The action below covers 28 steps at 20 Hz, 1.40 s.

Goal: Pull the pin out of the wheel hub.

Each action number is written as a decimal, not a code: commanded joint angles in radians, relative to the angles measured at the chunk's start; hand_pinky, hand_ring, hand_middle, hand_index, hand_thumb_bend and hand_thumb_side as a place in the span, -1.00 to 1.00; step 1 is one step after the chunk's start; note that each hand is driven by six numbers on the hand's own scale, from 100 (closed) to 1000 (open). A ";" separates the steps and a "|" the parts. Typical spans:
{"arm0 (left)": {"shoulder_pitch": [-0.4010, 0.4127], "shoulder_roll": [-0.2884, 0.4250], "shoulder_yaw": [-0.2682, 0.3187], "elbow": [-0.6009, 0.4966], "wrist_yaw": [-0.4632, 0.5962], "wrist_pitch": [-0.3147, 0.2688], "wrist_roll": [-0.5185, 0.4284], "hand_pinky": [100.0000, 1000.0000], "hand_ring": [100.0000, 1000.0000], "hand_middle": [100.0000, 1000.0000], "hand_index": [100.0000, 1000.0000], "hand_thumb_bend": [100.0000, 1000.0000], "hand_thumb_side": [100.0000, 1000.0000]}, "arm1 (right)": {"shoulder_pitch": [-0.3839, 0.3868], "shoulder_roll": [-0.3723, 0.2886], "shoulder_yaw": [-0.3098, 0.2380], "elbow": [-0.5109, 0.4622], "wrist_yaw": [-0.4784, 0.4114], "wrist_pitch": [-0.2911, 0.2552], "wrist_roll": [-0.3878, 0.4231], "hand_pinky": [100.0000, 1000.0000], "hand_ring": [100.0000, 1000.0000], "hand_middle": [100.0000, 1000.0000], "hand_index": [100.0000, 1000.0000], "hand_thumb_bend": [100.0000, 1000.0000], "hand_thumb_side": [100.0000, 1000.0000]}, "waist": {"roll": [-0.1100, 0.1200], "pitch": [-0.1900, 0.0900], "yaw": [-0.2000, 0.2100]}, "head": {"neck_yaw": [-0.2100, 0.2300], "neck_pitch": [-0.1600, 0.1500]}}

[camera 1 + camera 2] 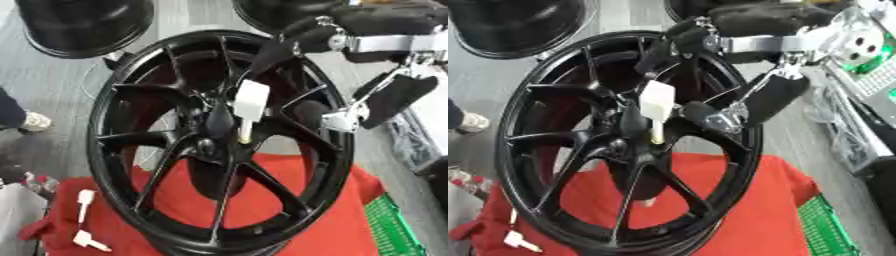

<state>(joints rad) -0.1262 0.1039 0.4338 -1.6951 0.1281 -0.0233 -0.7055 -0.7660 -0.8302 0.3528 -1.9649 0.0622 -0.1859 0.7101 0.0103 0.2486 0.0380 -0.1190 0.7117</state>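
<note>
Right hand (pixel 325 107) fingers curl around white pin (pixel 249 102) at wheel hub (pixel 214 132); spare pins (pixel 86 220) on red cloth (pixel 350 220)

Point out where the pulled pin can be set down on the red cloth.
Bare red cloth lies right of the wheel, up to the green crate. The left corner is crowded: two white pins lie there. The right hand is at the hub pin.

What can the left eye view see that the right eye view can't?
Only the left eye view shows both white pins lying on the red cloth. Only the right eye view shows the silver, green-lit equipment at the upper right. Both show the black wheel, the white-headed pin at its hub, and the right hand reaching toward it.
</note>
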 commanded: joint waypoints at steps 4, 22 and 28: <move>-0.017 0.002 -0.015 -0.007 0.006 -0.004 -0.011 0.43 0.31 0.29 0.48 -0.83 0.98 | -0.050 0.022 -0.020 0.026 0.041 0.066 0.018 0.16 -0.06 0.72 0.88 -1.00 -0.75 | 0.004 -0.007 0.039 | -0.035 -0.004; -0.031 -0.004 -0.022 -0.004 0.011 0.001 -0.023 0.43 0.31 0.29 0.48 -0.82 0.97 | -0.087 0.145 0.027 0.320 0.285 -0.045 -0.024 0.16 -0.09 0.71 0.88 -1.00 -0.71 | -0.002 -0.002 0.084 | -0.050 -0.003; -0.030 -0.003 -0.020 -0.004 0.009 0.003 -0.021 0.43 0.31 0.29 0.48 -0.82 0.98 | -0.083 0.134 0.029 0.314 0.321 -0.060 -0.008 0.19 -0.08 0.72 0.88 -1.00 -0.67 | -0.002 -0.004 0.079 | -0.044 -0.002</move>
<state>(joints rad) -0.1487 0.0876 0.4099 -1.6884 0.1327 -0.0212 -0.7257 -0.8409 -0.6731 0.3827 -1.6452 0.3679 -0.2412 0.6953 0.0087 0.2607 0.1171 -0.1660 0.7119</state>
